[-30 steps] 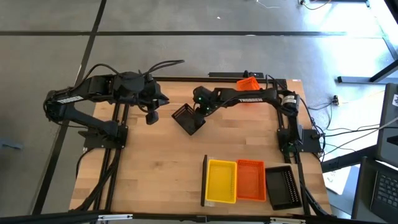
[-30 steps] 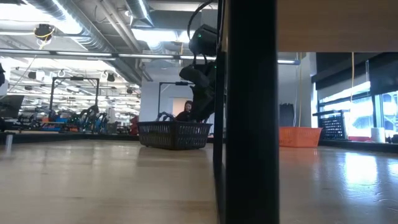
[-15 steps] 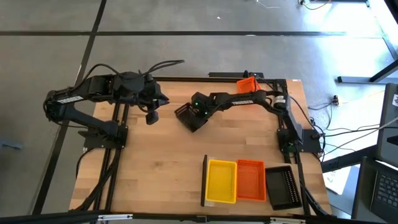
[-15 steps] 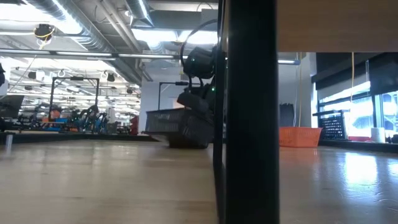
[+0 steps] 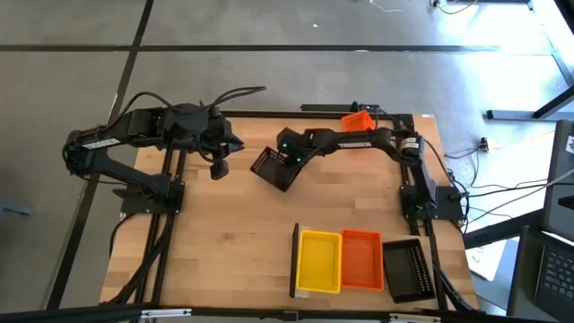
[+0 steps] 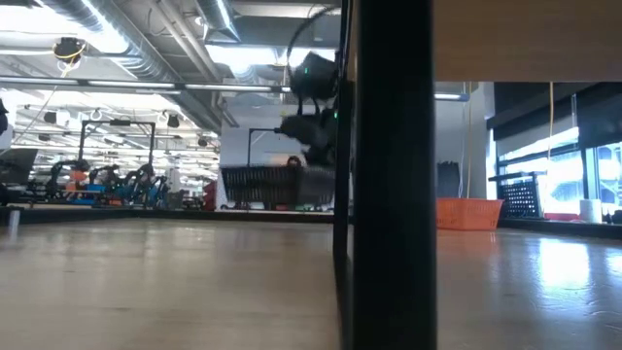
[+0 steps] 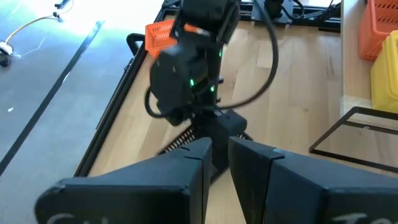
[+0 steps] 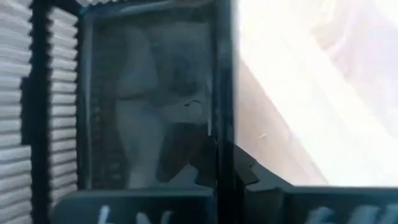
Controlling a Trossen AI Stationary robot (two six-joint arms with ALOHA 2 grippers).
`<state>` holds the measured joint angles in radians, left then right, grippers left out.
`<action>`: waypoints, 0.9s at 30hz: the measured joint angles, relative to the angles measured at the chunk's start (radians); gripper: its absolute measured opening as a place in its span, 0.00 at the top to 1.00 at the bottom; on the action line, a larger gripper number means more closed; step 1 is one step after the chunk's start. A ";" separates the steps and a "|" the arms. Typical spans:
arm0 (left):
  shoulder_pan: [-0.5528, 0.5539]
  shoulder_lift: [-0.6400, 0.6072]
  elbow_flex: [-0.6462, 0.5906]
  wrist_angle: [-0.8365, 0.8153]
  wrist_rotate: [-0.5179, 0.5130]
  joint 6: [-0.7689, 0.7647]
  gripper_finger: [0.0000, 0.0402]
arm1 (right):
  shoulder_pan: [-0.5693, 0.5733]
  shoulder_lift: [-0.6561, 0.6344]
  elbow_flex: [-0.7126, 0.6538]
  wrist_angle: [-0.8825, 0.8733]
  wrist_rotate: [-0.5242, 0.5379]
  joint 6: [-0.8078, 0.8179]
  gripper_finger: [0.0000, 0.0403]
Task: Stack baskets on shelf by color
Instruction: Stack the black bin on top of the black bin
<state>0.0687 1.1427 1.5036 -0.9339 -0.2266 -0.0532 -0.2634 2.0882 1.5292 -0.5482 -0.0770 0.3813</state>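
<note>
My right gripper point(image 5: 286, 160) reaches to the far middle of the table and is shut on a black mesh basket point(image 5: 271, 170), which hangs clear of the tabletop in the low view point(image 6: 277, 187). On the shelf point(image 5: 296, 260) at the near edge sit a yellow basket point(image 5: 318, 262), an orange basket point(image 5: 361, 260) and a black basket point(image 5: 409, 270), side by side. Another orange basket point(image 5: 359, 118) rests on the table at the far right. My left gripper point(image 5: 218, 167) waits at the far left, its fingers nearly together with nothing between them. My right gripper holds the black basket by the rim of one side wall point(image 8: 217, 134), the side nearest the arm. The wall runs between the two fingers, one inside the basket and one outside. The fingers come from above, slanting from the table's right. The basket hangs about level, lifted clear.
The shelf's dark upright end piece point(image 5: 295, 235) stands left of the yellow basket. Bare wood lies between the shelf and the held basket point(image 5: 233, 233). Black frame rails run along both table sides point(image 5: 166, 224).
My right gripper has shut on the black basket's wall and risen. The basket first tipped, one end still on the table, and now hangs level, clear of it.
</note>
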 joint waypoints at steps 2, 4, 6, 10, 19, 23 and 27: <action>0.000 0.000 0.000 -0.001 0.002 0.001 0.88 | 0.000 -0.026 0.014 -0.018 0.013 0.001 1.00; 0.000 0.000 0.000 -0.001 0.002 0.002 0.88 | 0.005 -0.055 0.026 -0.055 0.028 0.007 1.00; 0.000 0.000 0.000 -0.006 0.003 0.007 0.88 | 0.013 -0.085 0.041 -0.104 0.056 0.010 1.00; 0.000 0.000 0.000 -0.036 0.004 0.018 0.88 | 0.035 -0.156 0.081 -0.215 0.114 0.024 1.00; 0.000 0.000 0.000 -0.048 0.004 0.037 0.88 | 0.133 -0.311 0.228 -0.555 0.318 0.118 1.00; 0.000 0.000 0.000 -0.047 0.004 0.040 0.88 | 0.184 -0.383 0.329 -0.743 0.447 0.194 1.00; 0.000 0.000 0.000 -0.046 0.004 0.063 0.88 | 0.237 -0.434 0.412 -0.908 0.549 0.256 1.00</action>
<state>0.0686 1.1427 1.5032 -0.9801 -0.2229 0.0101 -0.0261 1.6547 1.9407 -1.4563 0.4723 0.6374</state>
